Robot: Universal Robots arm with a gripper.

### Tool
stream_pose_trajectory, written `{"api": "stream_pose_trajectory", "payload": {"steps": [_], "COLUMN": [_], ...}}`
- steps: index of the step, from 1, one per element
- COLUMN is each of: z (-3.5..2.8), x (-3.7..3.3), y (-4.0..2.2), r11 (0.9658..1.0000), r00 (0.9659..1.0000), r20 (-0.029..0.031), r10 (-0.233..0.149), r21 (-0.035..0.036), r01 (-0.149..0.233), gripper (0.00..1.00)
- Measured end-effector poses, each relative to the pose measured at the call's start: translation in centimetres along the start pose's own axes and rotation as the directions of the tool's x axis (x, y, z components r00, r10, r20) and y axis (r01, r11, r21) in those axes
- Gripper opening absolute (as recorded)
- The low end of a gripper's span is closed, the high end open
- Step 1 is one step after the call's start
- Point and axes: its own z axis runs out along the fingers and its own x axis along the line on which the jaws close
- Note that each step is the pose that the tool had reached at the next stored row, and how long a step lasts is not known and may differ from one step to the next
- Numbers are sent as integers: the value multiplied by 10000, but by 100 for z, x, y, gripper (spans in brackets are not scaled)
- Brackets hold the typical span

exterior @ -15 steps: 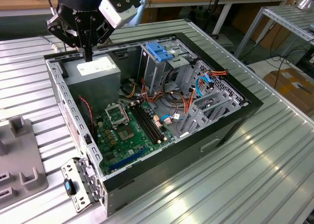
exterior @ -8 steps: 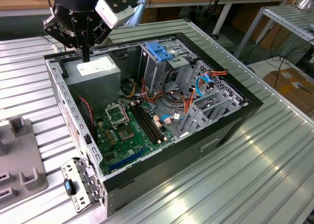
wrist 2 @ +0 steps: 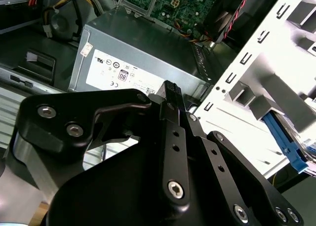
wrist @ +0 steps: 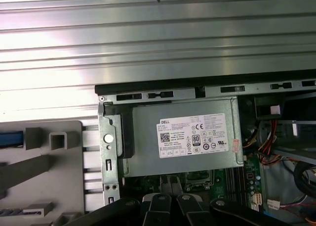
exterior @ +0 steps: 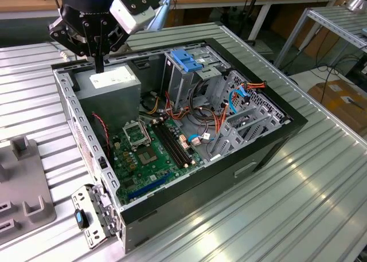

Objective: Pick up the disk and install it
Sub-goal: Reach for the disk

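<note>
Open computer case (exterior: 258, 153) on ribbed metal table (exterior: 258, 227); grey power-supply box (exterior: 112, 84), green motherboard (exterior: 152, 156) inside.

— Where does the arm sit?

— High at the exterior view's left. The black gripper (exterior: 99, 68) hangs from it and points straight down, clear of anything beneath.

— What are the fingers doing?

— The fingers (wrist 2: 170, 90) are pressed together into one thin dark stem with nothing between them. Both wrist views show their ribbed tips side by side.

— And the rest of the mechanism?

— The link bars (wrist: 157, 206) fan out from the finger roots on either side, drawn in close. Bolts show at their pivots in the second wrist view.
</note>
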Motion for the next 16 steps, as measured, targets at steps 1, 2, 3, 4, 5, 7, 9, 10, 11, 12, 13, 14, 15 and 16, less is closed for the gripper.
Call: {"api": "stream_pose_trajectory", "payload": {"steps": [1, 2, 3, 4, 5, 7, 9, 10, 11, 12, 13, 14, 15, 16], "z": [0, 0, 0, -1, -1, -1, 0, 0, 0, 0, 0, -1, 0, 0], "x": [2, 7, 9, 13, 16, 18, 23, 27, 30, 35, 40, 45, 50, 55], "y": [0, 0, -1, -1, -1, -1, -2, -2, -2, -3, -3, -4, -4, -4], "r11": [10000, 10000, 10000, 10000, 10000, 10000, 10000, 10000, 10000, 10000, 10000, 10000, 10000, 10000], "r00": [10000, 10000, 10000, 10000, 10000, 10000, 10000, 10000, 10000, 10000, 10000, 10000, 10000, 10000], "r20": [0, 0, 0, -1, 0, 0, 0, 0, 0, 0, 0, 0, 0, 0], "r10": [0, 0, -1, -1, -1, 0, 0, 1, 0, 0, 0, -1, -1, 0], "r21": [0, 0, 0, 1, 0, 0, 0, -1, 0, 1, 0, 1, 0, 0], "r01": [0, 0, 1, 1, 1, 0, 0, -1, 0, 0, 0, 1, 1, 0], "gripper": [11, 11, 11, 11, 11, 11, 11, 11, 11, 11, 11, 11, 11, 11]}}
